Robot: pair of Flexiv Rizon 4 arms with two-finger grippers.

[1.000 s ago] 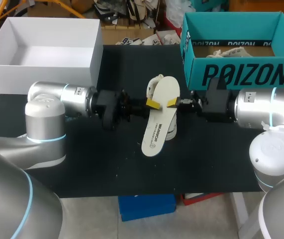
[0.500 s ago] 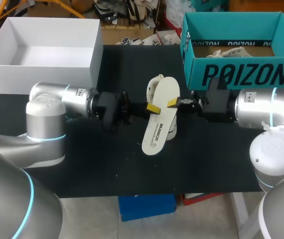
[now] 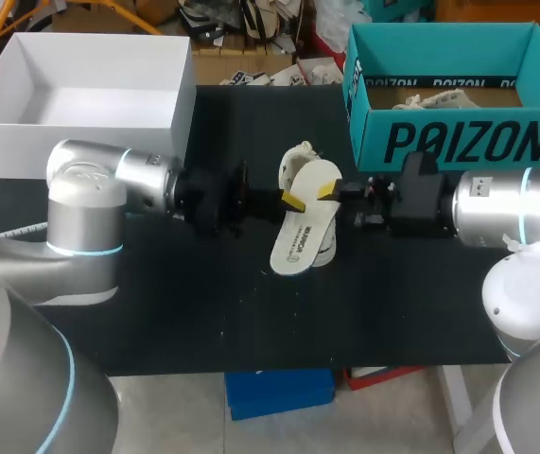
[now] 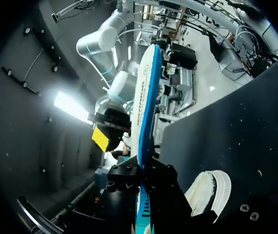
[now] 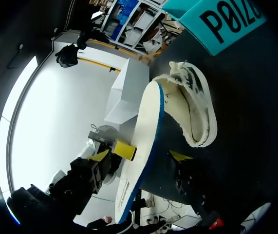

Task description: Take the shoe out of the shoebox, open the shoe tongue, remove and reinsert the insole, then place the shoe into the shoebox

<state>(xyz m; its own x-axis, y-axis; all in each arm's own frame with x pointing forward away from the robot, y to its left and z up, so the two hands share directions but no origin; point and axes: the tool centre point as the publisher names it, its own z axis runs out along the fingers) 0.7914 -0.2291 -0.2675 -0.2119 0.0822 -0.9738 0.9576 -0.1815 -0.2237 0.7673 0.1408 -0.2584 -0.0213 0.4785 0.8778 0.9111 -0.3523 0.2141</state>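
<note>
A cream insole [image 3: 304,222] with a blue-edged underside hangs tilted just above the white shoe [image 3: 298,156], which lies on the black table. My left gripper [image 3: 291,201] is shut on the insole's left edge; in the left wrist view the insole [image 4: 143,97] runs up from between its black fingers. My right gripper [image 3: 330,192] stands open at the insole's right edge. Its yellow fingertip [image 4: 100,139] stays clear of the insole. In the right wrist view the insole [image 5: 141,146] stands between the open right gripper [image 5: 153,155], and the shoe [image 5: 194,112] lies beside it.
The teal shoebox [image 3: 459,142] stands open at the back right, just behind my right arm, with pale contents inside. A white open box [image 3: 90,66] sits at the back left. Bare black table lies in front of the shoe.
My right gripper has opened and let go of the insole, drawing back slightly. The left gripper closed on the insole and now holds it alone, a little lower over the shoe.
</note>
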